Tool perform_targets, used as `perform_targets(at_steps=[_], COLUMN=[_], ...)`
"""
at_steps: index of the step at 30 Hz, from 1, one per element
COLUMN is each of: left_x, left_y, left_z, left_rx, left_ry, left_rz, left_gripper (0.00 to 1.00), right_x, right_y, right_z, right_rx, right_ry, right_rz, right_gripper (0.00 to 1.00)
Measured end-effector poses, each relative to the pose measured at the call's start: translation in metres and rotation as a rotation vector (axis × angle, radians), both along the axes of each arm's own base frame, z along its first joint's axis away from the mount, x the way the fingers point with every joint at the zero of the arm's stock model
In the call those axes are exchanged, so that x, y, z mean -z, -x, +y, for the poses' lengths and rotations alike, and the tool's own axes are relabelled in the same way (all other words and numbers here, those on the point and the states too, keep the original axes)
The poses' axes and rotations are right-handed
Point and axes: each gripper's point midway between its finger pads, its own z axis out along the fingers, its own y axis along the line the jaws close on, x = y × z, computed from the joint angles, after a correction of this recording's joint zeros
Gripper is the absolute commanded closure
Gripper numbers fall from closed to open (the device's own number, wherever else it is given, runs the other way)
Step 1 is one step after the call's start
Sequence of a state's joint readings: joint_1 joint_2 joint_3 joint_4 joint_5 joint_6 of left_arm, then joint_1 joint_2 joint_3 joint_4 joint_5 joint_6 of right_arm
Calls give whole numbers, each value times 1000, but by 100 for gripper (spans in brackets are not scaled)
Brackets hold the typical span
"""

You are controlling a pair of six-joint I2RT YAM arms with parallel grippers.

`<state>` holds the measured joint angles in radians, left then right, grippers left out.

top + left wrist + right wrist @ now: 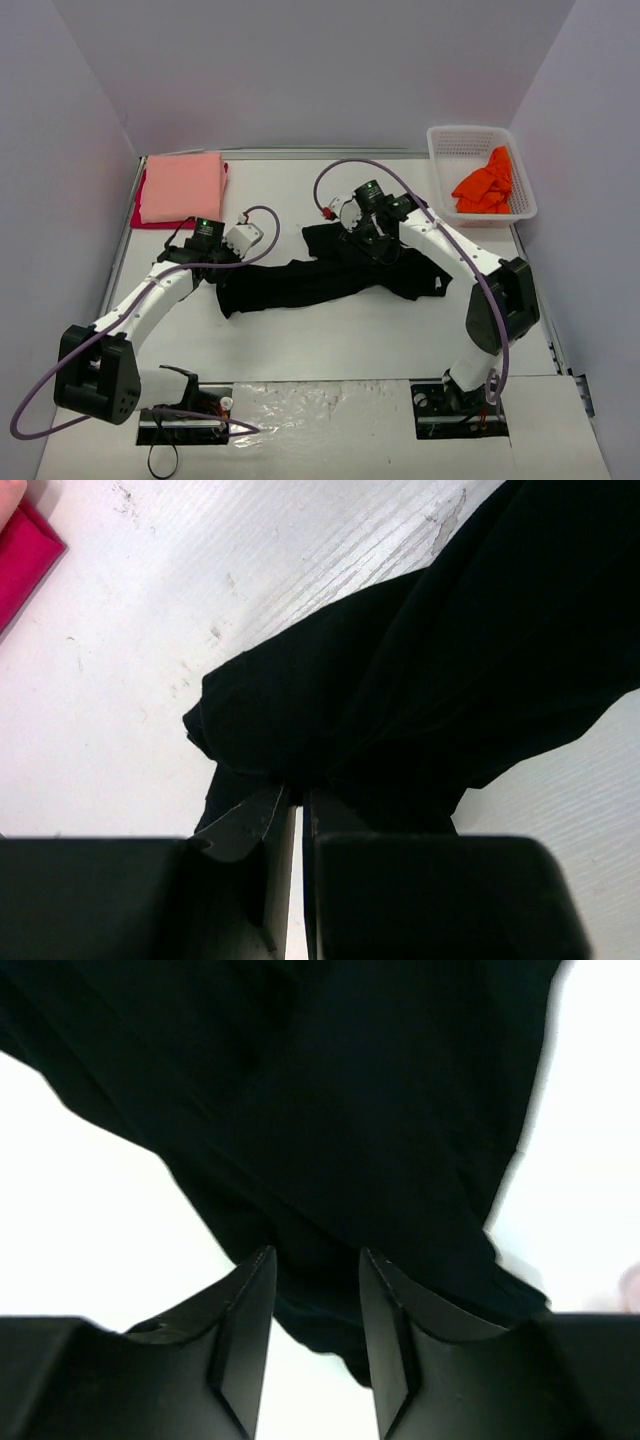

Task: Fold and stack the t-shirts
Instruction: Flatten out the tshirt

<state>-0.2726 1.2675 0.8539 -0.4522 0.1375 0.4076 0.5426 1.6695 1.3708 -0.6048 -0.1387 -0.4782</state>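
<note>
Closest to you, the black shirt (pixel 300 280) lies across the middle of the surface (pixel 330 345), and it is the piece you are working on. It is a rumpled band running left to right, bunched and twisted, with no clean fold in it yet. Your left claw (pixel 298 802) is clamped tight on the shirt's left end, a pinch of dark cloth caught between its fingers. Your right claw (pixel 315 1265) sits over the shirt's thicker right part with its jaws partly apart. Cloth shows below and behind the gap, but I see nothing pinched between them, so count that side as free. Farther off, at the far left corner, the pink shirt (pixel 182 186) lies folded into a neat square on top of the red shirt (pixel 140 215), of which only a rim shows along the left and near edges. I judge that pair done and stacked. At the far right corner the basket (pixel 445 140) holds the orange shirt (pixel 485 185) in a crumpled heap, not begun. So you are roughly halfway: two are folded and stacked, the one in hand needs spreading flat, folding and carrying to the pile, and one waits in the basket for the whole round.
</note>
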Motion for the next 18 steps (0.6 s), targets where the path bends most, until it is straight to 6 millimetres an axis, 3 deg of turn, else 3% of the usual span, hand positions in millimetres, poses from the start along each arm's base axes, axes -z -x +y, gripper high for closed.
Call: perform_targets(at_steps=[7, 18], left_x=[0, 1], left_y=[0, 0], left_z=[0, 4], left_rx=[0, -13], left_ry=[0, -1], left_rz=[1, 4], left_gripper=[98, 98], right_x=[47, 48], right_y=[16, -3], right_z=[27, 38], right_rx=[-84, -81], right_ry=[74, 90], right_rz=[113, 76], right_gripper=[61, 57])
